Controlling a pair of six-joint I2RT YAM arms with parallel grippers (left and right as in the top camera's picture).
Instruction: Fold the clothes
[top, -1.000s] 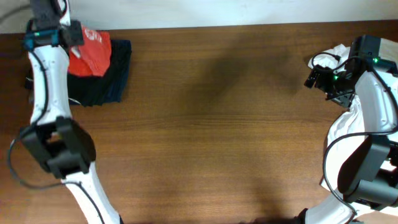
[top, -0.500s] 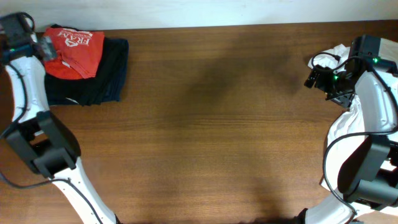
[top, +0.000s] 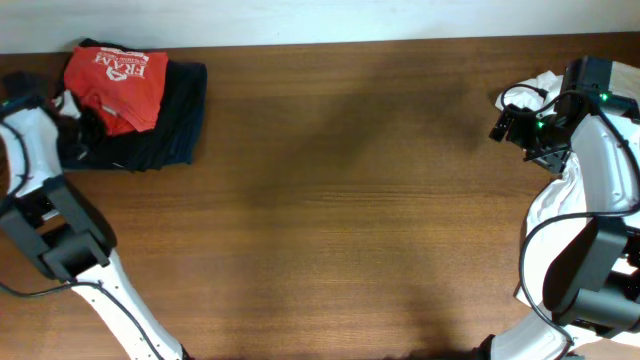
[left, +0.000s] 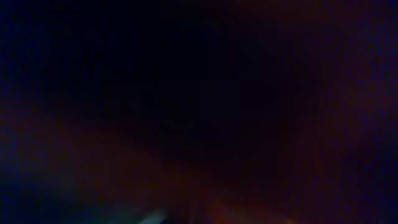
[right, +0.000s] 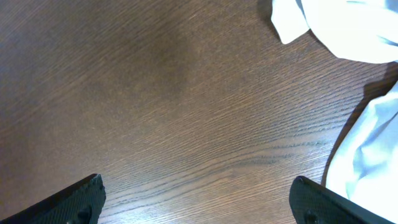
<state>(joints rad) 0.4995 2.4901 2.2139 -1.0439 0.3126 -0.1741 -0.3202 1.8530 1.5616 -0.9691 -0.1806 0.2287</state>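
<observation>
The orange-red T-shirt (top: 117, 74) with white lettering lies folded on top of a stack of dark folded clothes (top: 160, 125) at the table's far left. My left gripper (top: 78, 118) is low at the left side of that stack, against the cloth. The left wrist view is almost black, so its jaws do not show. My right gripper (top: 503, 122) hovers over bare wood at the far right, open and empty (right: 199, 208). The white T-shirt (top: 553, 195) lies crumpled at the right edge beside it, and it also shows in the right wrist view (right: 348, 28).
The brown wooden table (top: 350, 200) spans the view, with a pale wall along its far edge. The white shirt hangs partly over the table's right edge under my right arm.
My left arm has swung off the top of the orange-red shirt to the left and down beside the stack. The shirt now lies rumpled and partly hidden by my left gripper. The right arm has not moved.
</observation>
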